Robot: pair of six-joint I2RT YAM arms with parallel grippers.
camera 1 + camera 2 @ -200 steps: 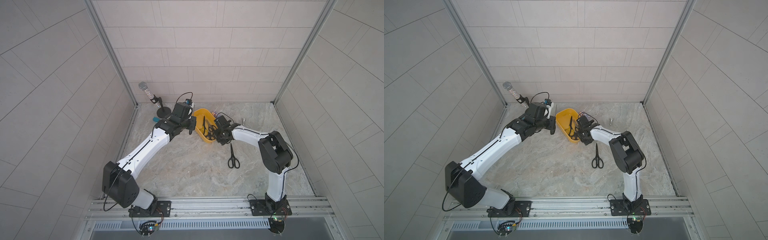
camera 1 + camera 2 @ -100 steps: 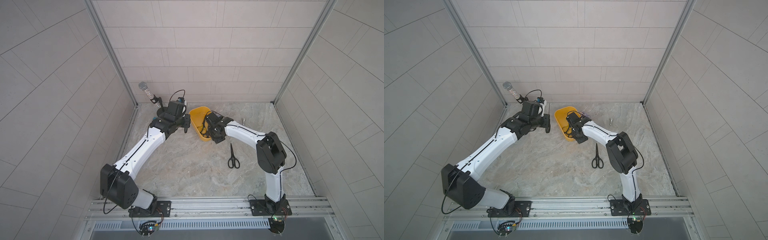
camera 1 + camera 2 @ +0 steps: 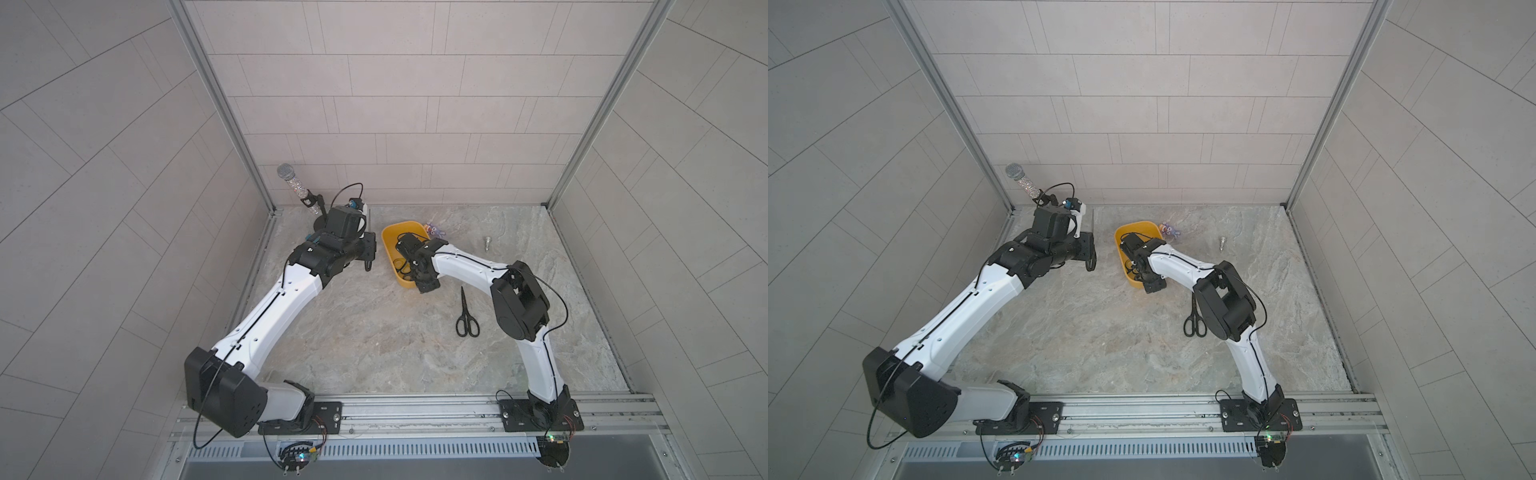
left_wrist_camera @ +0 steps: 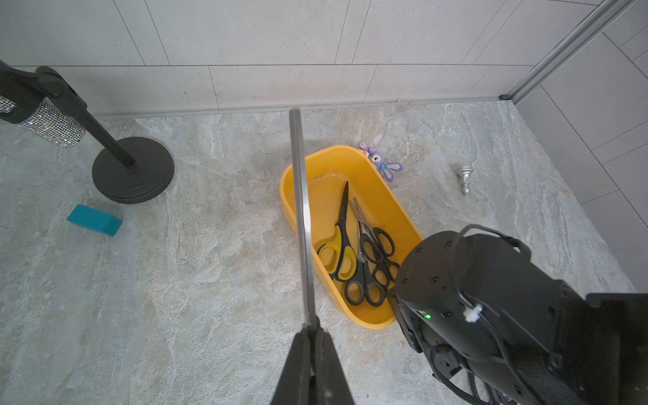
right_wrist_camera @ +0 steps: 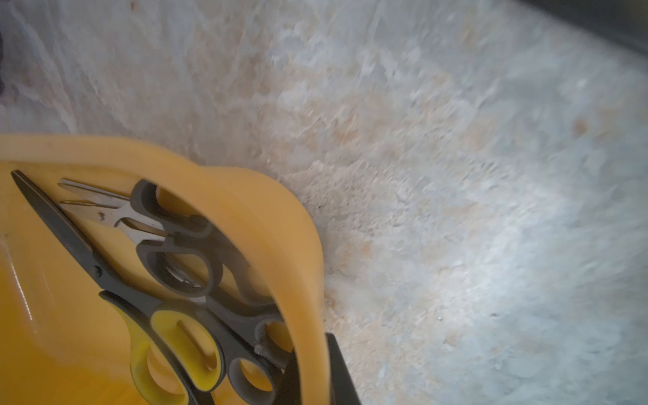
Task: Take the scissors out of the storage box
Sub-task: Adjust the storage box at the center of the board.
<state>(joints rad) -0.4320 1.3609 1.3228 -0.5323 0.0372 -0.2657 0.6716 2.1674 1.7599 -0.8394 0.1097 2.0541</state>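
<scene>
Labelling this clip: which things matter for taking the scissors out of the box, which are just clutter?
Job: storage box; scissors in it; scissors lying outside it; silver-bladed scissors in the left gripper.
Lying about: microphone on stand; teal block; purple toy; silver knob.

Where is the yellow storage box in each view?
In a top view: storage box near centre.
In a top view: storage box near centre too.
Left wrist: storage box right of centre.
Right wrist: storage box lower left, close up.
Shared landmark: purple toy beside it; absent from right wrist view.
</scene>
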